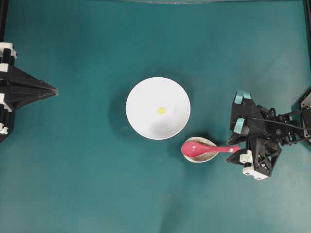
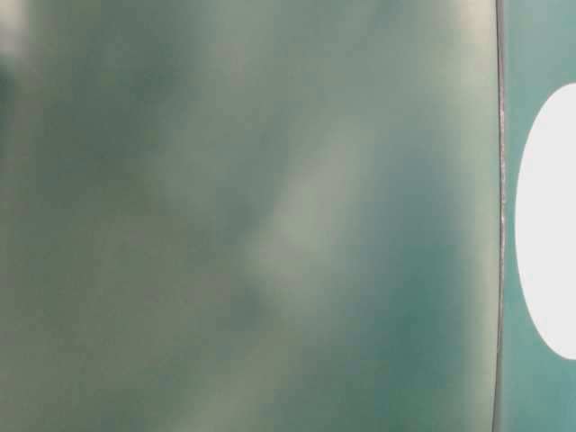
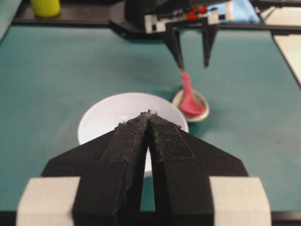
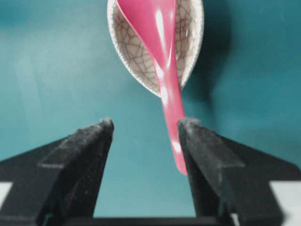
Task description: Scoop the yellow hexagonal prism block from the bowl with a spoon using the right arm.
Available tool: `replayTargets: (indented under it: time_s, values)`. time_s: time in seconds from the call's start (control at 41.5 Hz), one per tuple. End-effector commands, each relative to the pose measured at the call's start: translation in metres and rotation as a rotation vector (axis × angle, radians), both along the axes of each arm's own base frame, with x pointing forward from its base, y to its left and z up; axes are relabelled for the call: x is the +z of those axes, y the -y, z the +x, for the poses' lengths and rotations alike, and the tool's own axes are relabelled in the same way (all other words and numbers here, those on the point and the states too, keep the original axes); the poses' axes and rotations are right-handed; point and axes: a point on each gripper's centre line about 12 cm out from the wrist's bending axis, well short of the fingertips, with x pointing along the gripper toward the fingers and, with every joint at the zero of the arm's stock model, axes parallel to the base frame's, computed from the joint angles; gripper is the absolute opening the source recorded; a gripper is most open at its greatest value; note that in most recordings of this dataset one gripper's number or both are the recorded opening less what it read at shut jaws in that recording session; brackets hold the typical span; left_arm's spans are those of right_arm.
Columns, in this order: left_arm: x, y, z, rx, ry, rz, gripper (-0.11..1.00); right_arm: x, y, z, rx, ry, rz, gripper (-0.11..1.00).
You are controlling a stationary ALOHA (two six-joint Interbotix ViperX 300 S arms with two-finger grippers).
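One bowl [image 1: 158, 108] holds one yellow block [image 1: 162, 110]. Beside the bowl, one spoon [image 1: 206, 148] lies in one small dish [image 1: 200, 156]. The right gripper [image 4: 146, 129] is wide open around the handle. The left gripper [image 3: 149, 117] is closed, empty.

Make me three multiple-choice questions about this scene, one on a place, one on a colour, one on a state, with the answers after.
1. Where does the spoon's scoop rest?
A. in the white bowl
B. in the small speckled dish
C. on the bare mat

2. What colour is the block in the bowl?
A. yellow
B. blue
C. red

3. How do the right gripper's jaws stand?
A. clamped on the handle
B. shut, empty
C. open, handle between them

Answers: B, the scoop lies in the speckled dish; A, the block is yellow; C, a gap shows beside the handle.
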Motion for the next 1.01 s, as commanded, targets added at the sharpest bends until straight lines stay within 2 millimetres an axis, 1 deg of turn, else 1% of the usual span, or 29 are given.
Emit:
replayTargets:
  time_s: [0.0, 0.096, 0.265, 0.457, 0.578, 0.77, 0.987]
  values:
    - [0.012, 0.000, 0.002, 0.001, 0.032, 0.002, 0.02, 0.008, -0.001, 0.002, 0.016, 0.038, -0.008, 0.60]
    - [0.012, 0.000, 0.002, 0.001, 0.031, 0.000, 0.02, 0.009, 0.000, 0.004, 0.041, 0.063, -0.038, 0.60]
    - [0.012, 0.000, 0.002, 0.001, 0.032, 0.000, 0.02, 0.009, 0.001, 0.007, 0.104, 0.197, -0.086, 0.59]
    - [0.012, 0.000, 0.002, 0.001, 0.032, 0.002, 0.02, 0.003, 0.006, 0.001, 0.124, 0.347, -0.082, 0.59]
    - [0.011, 0.000, 0.003, 0.001, 0.026, 0.002, 0.02, -0.006, 0.012, -0.007, 0.104, 0.418, -0.061, 0.59]
    - [0.010, 0.000, 0.003, 0.001, 0.023, 0.002, 0.02, -0.018, 0.016, -0.013, 0.068, 0.509, -0.034, 0.56]
    - [0.010, 0.000, 0.003, 0.001, 0.020, 0.005, 0.02, -0.034, 0.023, -0.018, 0.007, 0.587, -0.064, 0.56]
